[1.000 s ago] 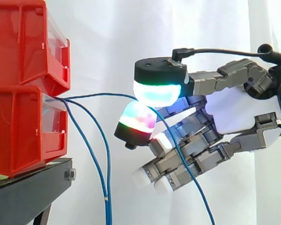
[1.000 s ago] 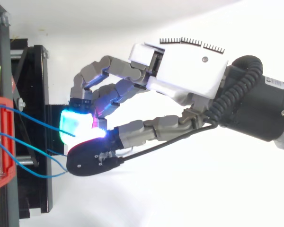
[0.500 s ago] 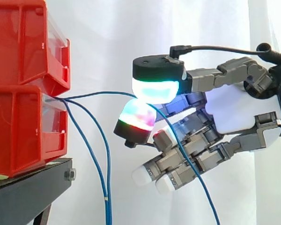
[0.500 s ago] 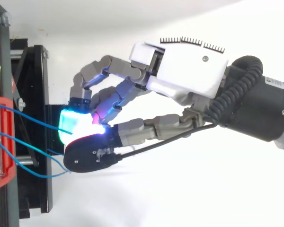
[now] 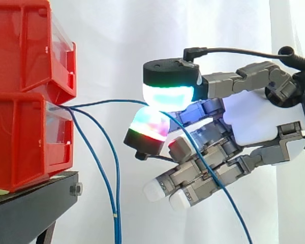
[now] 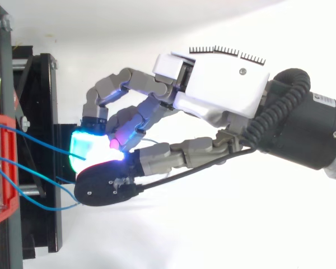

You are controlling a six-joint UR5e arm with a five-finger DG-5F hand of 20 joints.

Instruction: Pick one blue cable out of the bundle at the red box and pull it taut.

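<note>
Over the last second, the lower fingers (image 5: 193, 179) of the robot hand (image 5: 254, 122) were curled further inward, and the hanging length of the pinched blue cable (image 5: 117, 100) was swung rightward.

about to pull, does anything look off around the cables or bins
Nothing damaged or spilled. The cable pinched in the hand runs slack from the lower bin, not yet taut, and its tail drapes across the lower fingers. Two other cables hang loose.

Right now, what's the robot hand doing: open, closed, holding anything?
Robot hand: closed, pinching one blue cable that runs from the red box.
</note>
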